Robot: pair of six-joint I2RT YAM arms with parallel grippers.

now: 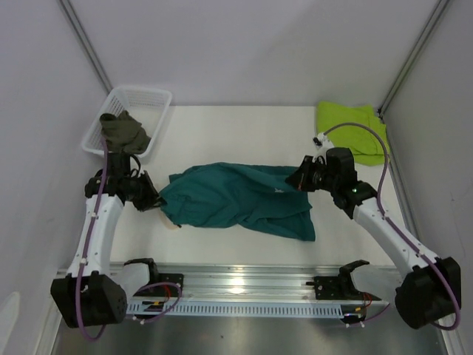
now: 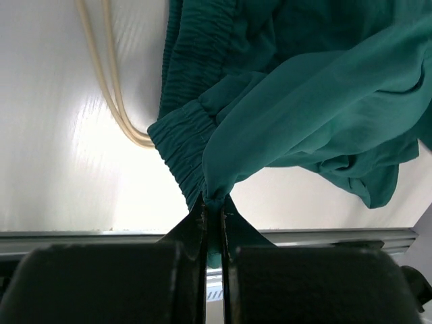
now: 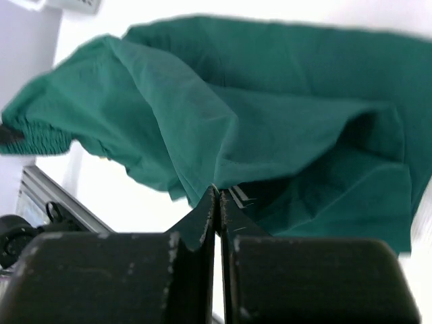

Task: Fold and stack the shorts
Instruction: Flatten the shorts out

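The teal shorts [image 1: 236,200] are held stretched over the middle of the table [image 1: 244,122], their long axis running left to right, with the gathered waistband pointing left and the legs trailing right and toward the near edge. The left gripper [image 2: 214,206] is clamped on the waistband end, beside the cream drawstring [image 2: 111,88], and the right gripper [image 3: 217,196] is pinched shut on a fold at the opposite end. The lime-green pair [image 1: 353,127] is laid at the far right, and the dark olive pair [image 1: 124,130] is bundled in the white basket [image 1: 151,96] at the far left.
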